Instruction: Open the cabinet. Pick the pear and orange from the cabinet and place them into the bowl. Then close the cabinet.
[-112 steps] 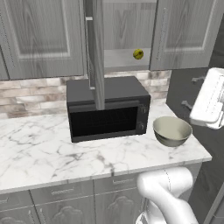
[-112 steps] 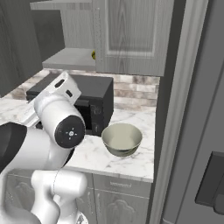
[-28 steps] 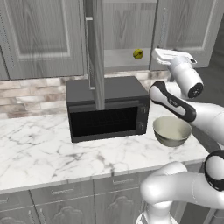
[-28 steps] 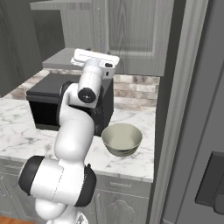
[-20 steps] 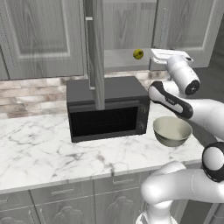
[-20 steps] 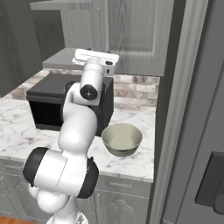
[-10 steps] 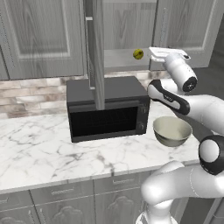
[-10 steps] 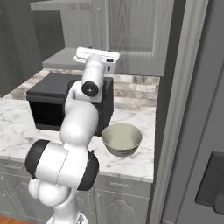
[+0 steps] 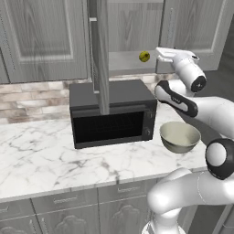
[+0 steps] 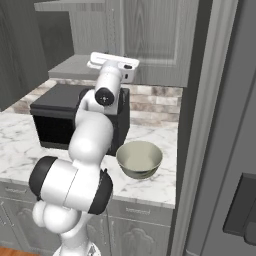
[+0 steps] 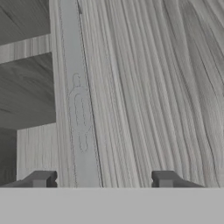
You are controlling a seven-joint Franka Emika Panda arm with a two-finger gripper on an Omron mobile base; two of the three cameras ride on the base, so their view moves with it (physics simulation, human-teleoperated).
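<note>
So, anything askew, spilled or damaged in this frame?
Nothing spilled or damaged. The cabinet has one door swung open edge-on above the microwave, as the task needs. The pear sits on its shelf and the bowl stands upright and empty on the counter.

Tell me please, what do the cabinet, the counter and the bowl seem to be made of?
The cabinet looks like grey wood or a wood-look laminate: grain lines run along its panelled doors, matte finish. The counter looks like polished white marble, with grey veins. The bowl seems glazed ceramic, smooth and plain cream inside, though it could be plastic.
</note>
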